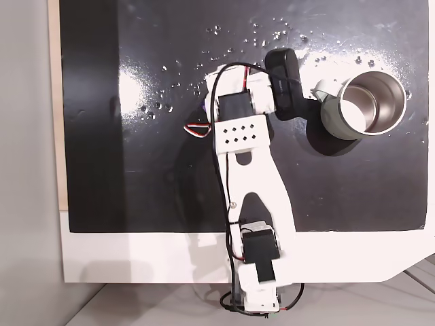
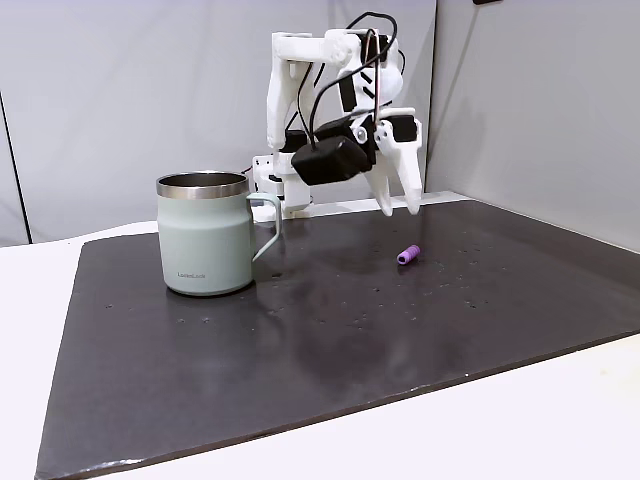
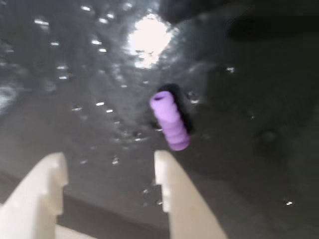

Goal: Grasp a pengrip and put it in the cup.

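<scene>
The purple ribbed pengrip [image 2: 409, 254] lies on its side on the black mat, to the right of the cup in that fixed view. My gripper [image 2: 398, 210] hangs open just above the mat, a little behind the pengrip. In the wrist view the pengrip [image 3: 169, 121] lies just beyond the tip of the right finger [image 3: 167, 172], and my gripper [image 3: 109, 162] holds nothing. The grey-green cup [image 2: 205, 235] stands upright and apart from the arm, its handle turned toward it. From above, the cup [image 1: 363, 105] shows its shiny steel inside, and a sliver of the pengrip [image 1: 206, 104] peeks out beside the arm.
The black mat [image 2: 330, 340] lies on a white table [image 1: 136, 258]. Shiny specks [image 1: 272, 34] dot the mat's far part. The black camera housing [image 1: 284, 85] on the wrist reaches close to the cup's handle. Grey walls [image 2: 540, 100] stand behind the arm.
</scene>
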